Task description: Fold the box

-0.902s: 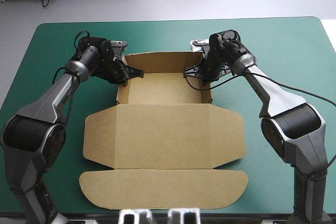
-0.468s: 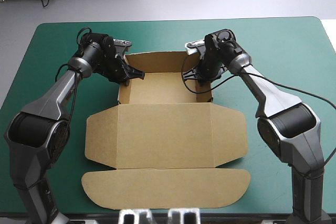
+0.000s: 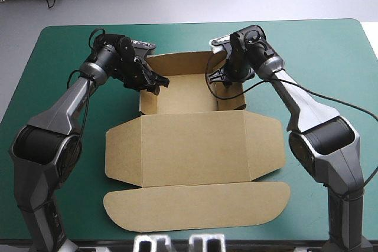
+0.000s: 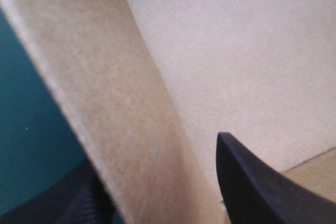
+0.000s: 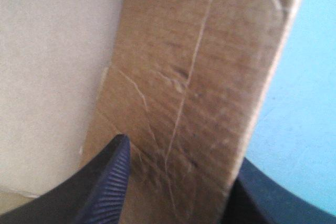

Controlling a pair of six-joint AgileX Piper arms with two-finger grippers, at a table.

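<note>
The brown cardboard box [image 3: 192, 119], with its empty open tray [image 3: 188, 94] and flat lid [image 3: 195, 149], sits mid-table on the teal-green cover [image 3: 331, 57], and the left gripper [image 3: 155, 82] and right gripper [image 3: 228, 81] each pinch a side wall, which might crease or slip free if one arm pulls harder.

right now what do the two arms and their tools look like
The left arm and right arm have silver-grey shells with black joints and wrists. The left tool and right tool each have two broad black fingers shaped like curved fins, with a ribbed face seen in the right wrist view.
</note>
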